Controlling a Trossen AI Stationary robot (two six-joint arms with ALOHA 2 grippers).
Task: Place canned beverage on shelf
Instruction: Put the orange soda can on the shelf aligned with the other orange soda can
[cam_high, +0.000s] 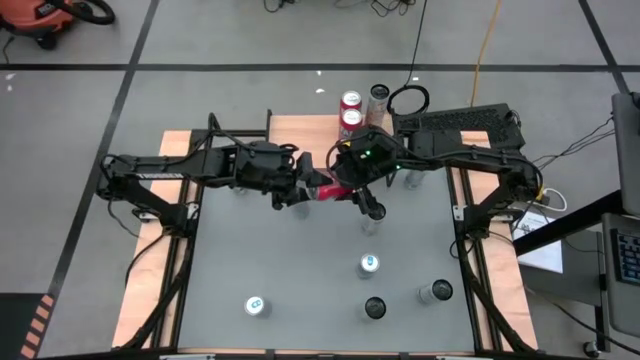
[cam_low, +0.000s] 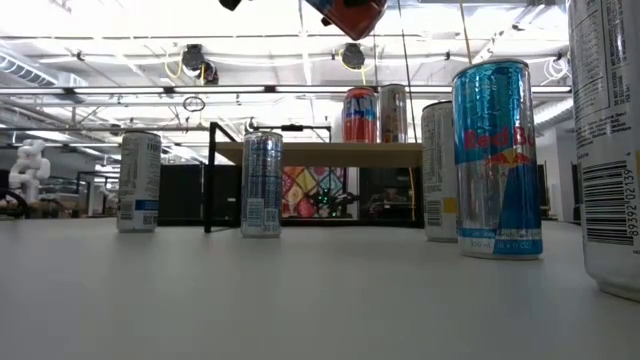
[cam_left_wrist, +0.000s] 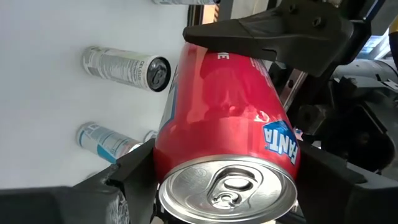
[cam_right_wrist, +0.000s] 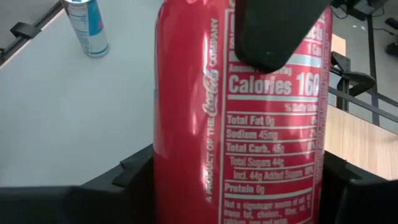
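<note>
A red soda can (cam_high: 325, 190) hangs high over the middle of the table between my two arms; the low view shows only its lower edge (cam_low: 350, 15). My left gripper (cam_high: 306, 192) is shut on it from the left and my right gripper (cam_high: 347, 188) from the right. The shelf (cam_high: 310, 127) stands at the table's far edge on thin black legs (cam_low: 212, 180). Its wooden top (cam_low: 330, 150) carries two red cans (cam_high: 350, 110) and a silver one (cam_high: 378, 96). My left gripper pinches the can's side wall (cam_left_wrist: 163, 155) between its two fingers, near the lid end (cam_left_wrist: 227, 186). The fingers come from the table's left, slanting down, and lie along the can. The can is lifted clear of the table. My right gripper has its two fingers on opposite sides of the can's wall (cam_right_wrist: 163, 163), toward the end away from the lid. One finger (cam_left_wrist: 267, 28) lies across the can. The fingers come from the table's right, slanting down.
Several slim cans stand on the grey table: one under the arms (cam_high: 371, 225), others nearer the front (cam_high: 369, 264) (cam_high: 256, 306) (cam_high: 375, 308) (cam_high: 435, 292). Black rails and pale side boards (cam_high: 150, 290) edge the table. A laptop (cam_high: 460, 125) lies at the far right.
</note>
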